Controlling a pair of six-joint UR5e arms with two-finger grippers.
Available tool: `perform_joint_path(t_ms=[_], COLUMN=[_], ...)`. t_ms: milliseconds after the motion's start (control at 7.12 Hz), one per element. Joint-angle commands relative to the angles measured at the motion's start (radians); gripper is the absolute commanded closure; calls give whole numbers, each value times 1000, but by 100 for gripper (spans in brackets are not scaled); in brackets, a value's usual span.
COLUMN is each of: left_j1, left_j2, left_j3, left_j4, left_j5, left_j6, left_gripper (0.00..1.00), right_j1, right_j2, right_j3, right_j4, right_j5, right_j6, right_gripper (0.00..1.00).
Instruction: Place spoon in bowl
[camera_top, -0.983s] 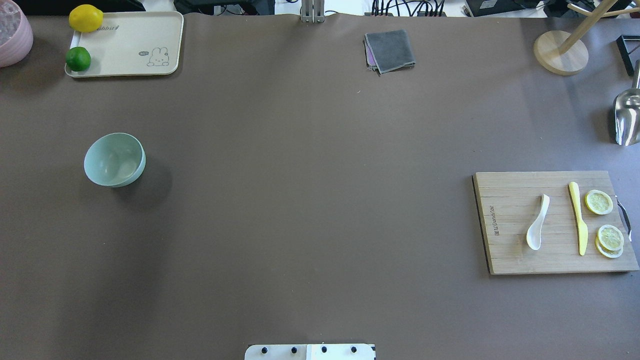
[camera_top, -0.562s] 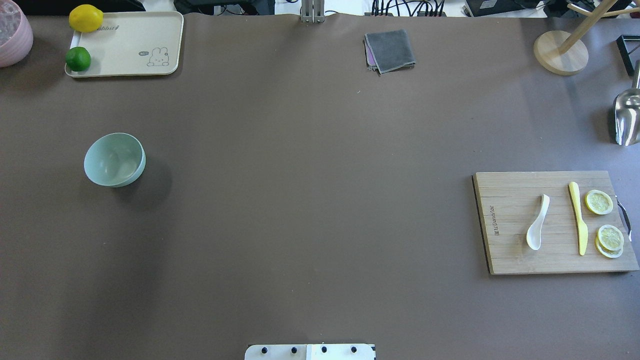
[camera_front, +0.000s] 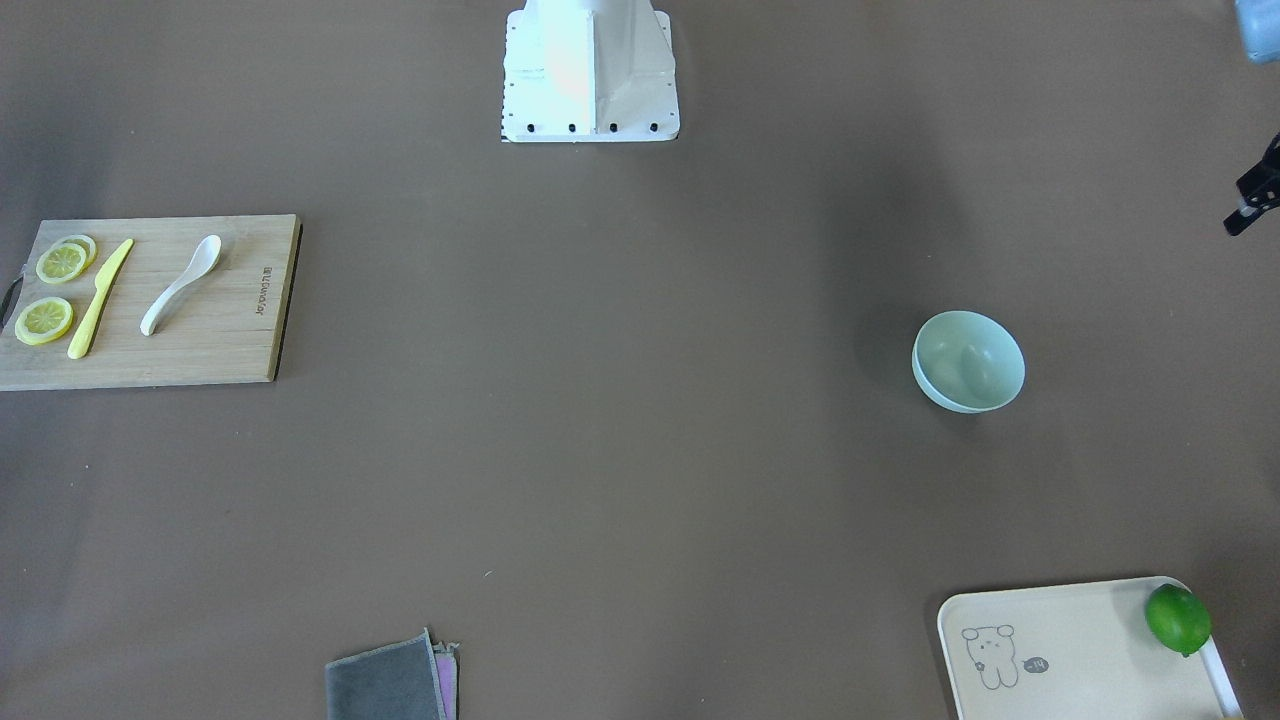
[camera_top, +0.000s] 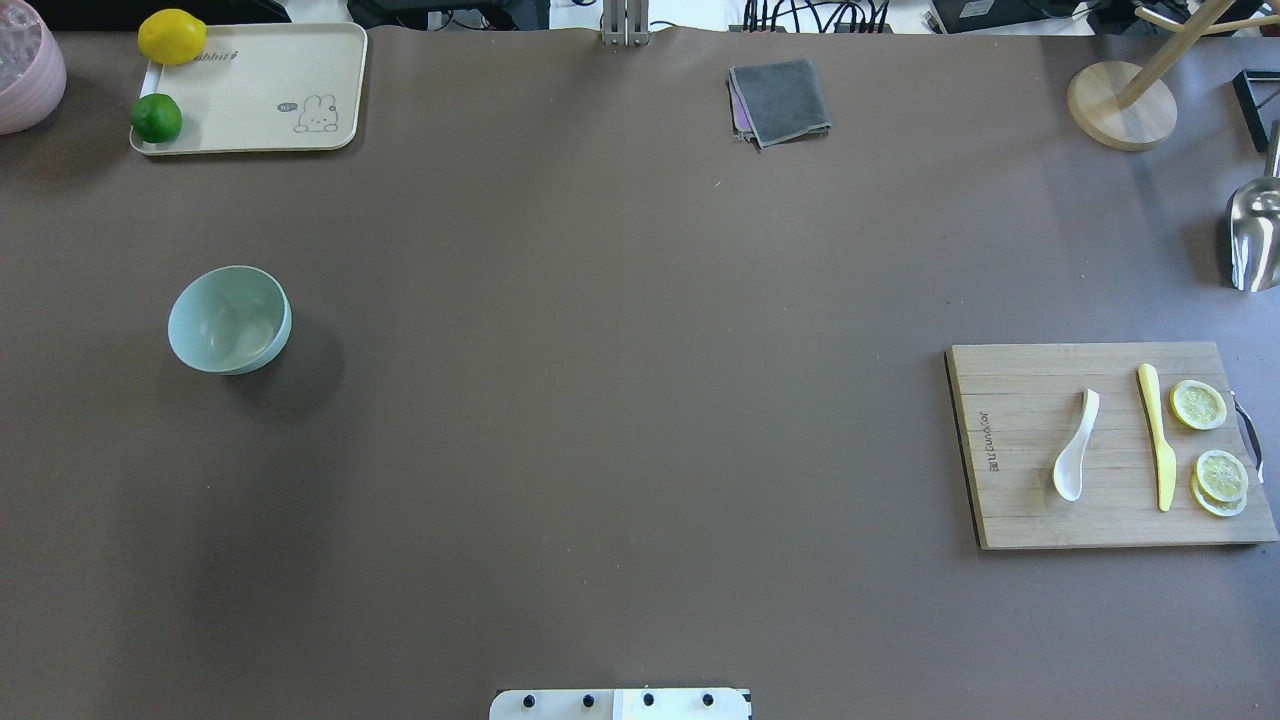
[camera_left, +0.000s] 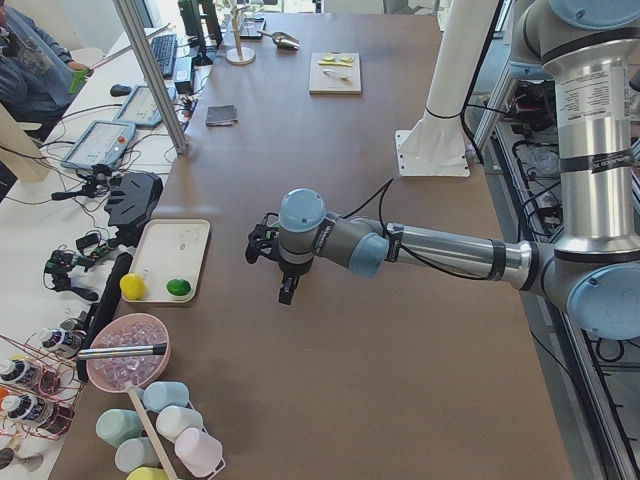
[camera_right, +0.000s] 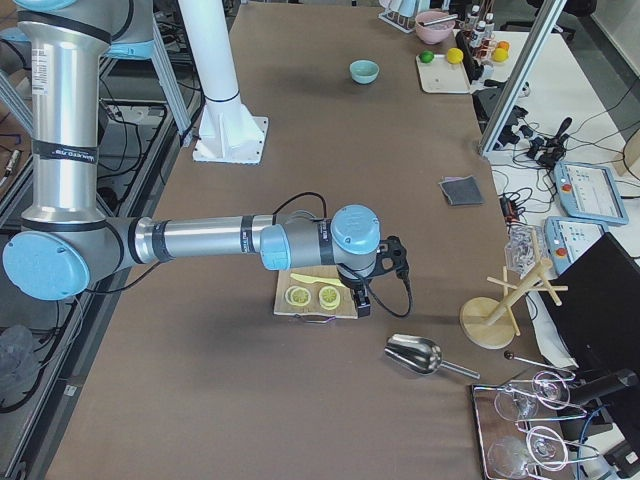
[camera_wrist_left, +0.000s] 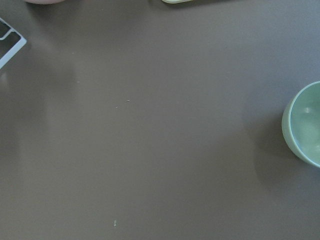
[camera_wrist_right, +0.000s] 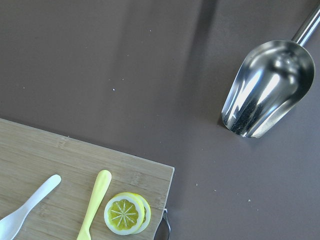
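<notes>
Zero change shows on the table (camera_top: 640, 420): over the last second the overhead view reads the same, every item where it lay.

Nearest the base (camera_top: 620, 704), on the robot's right, the board (camera_top: 1010, 510) carries the spoon (camera_top: 1073, 450), wide end toward the robot and handle pointing away. The knife (camera_top: 1156, 435) lies near it, not touching, with lemon slices (camera_top: 1198, 404) at the board's outer edge. The right gripper (camera_right: 361, 302) hangs above that outer end. Only the side view shows it, so I cannot tell how far its jaws stand apart. The spoon lies flat on the board, so it is not between them. Its wrist camera takes in the board's corner, a slice, the knife's end, the spoon's handle and part of its wide end at the lower left, and the metal scoop (camera_wrist_right: 267, 90) off the board.

Farther out, on the left, the bowl (camera_top: 229, 319) stands upright and empty, well apart from the spoon. The left gripper (camera_left: 287, 292) hangs over bare table beside it, and its wrist view catches the bowl only at the right edge. Its opening cannot be told either.

Farthest lie the cloth (camera_top: 780, 100) and the tray (camera_top: 260, 100) with lemon (camera_top: 172, 36) and lime (camera_top: 157, 118).

With nothing moved, I judge the task not begun: the pick comes first. The right arm is better placed, but would need to shift inward over the handle, clear of the knife. The carry then spans nearly the whole table.
</notes>
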Motion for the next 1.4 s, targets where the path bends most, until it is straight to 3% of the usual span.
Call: perform_joint_path(t_ms=[0, 140, 421, 702, 983, 1124, 1264], left_j1=[139, 203, 311, 352, 365, 366, 370], left_j2=[-131, -194, -225, -321, -349, -349, -348], left_j3=[99, 117, 148, 243, 312, 350, 348], left_j4=[-23, -23, -26, -26, -72, -115, -128], left_j5=[29, 32, 119, 129, 129, 129, 129], left_j6=[-68, -146, -180, -183, -182, -183, -191], left_gripper=[7, 7, 6, 7, 12, 34, 78], right_j1=[-8, -8, -8, -8, -8, -8, -8], right_j2=[1, -1, -2, -2, -4, -4, -4], right_j3=[2, 2, 0, -1, 2, 0, 2], right_j4=[1, 1, 3, 3, 1, 1, 3], right_j5=[2, 8, 5, 4, 5, 5, 5], right_j6=[1, 1, -2, -2, -1, -1, -1], right_gripper=[0, 0, 0, 0, 0, 0, 0])
